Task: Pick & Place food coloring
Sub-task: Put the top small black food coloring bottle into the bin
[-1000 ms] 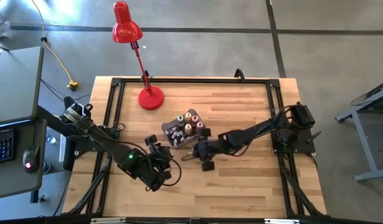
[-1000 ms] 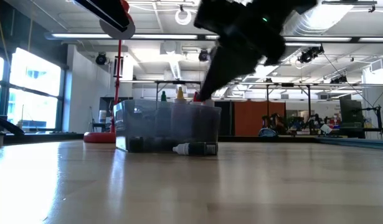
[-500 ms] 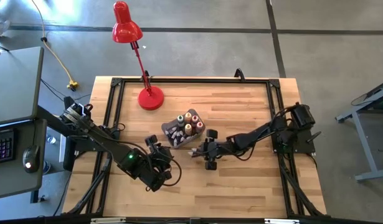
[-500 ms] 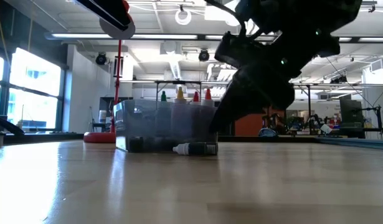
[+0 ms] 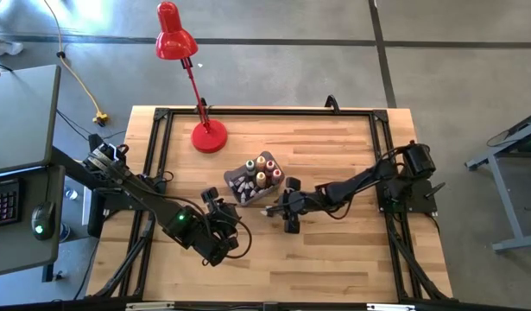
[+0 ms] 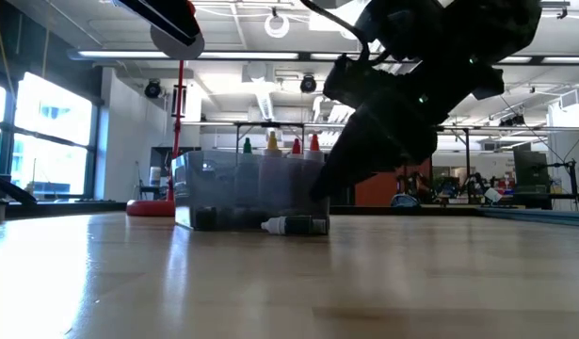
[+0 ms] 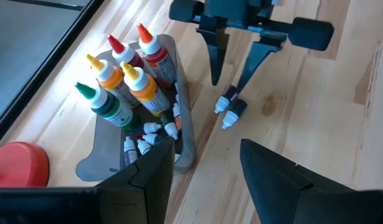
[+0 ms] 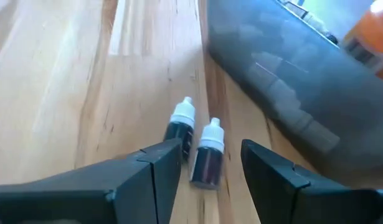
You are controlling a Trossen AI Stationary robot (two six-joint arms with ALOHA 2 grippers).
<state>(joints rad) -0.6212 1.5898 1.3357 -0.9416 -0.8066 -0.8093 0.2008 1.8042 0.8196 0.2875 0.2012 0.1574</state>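
Observation:
Two tiny dark bottles with white caps (image 7: 230, 110) lie side by side on the table, beside the grey bin (image 7: 182, 124); they also show in the right wrist view (image 8: 194, 146) and the low view (image 6: 294, 225). My right gripper (image 7: 225, 89) is open, fingers pointing down just above them; I cannot tell whether it touches them. The bin (image 5: 239, 192) holds upright red, yellow and green bottles (image 7: 126, 81) and several tiny ones (image 7: 151, 134). My left gripper (image 5: 229, 226) is open and empty, nearer the table's front edge, left of the bin.
A red desk lamp (image 5: 196, 86) stands with its base (image 5: 209, 136) at the far left of the table. A black frame (image 5: 153, 164) runs along the table's edges. Bare wood lies to the near side and right of the bin.
My right gripper has come down from above the bin's near edge toward the table, and now stands low over the two tiny bottles. The bottles and the bin have stayed where they were.

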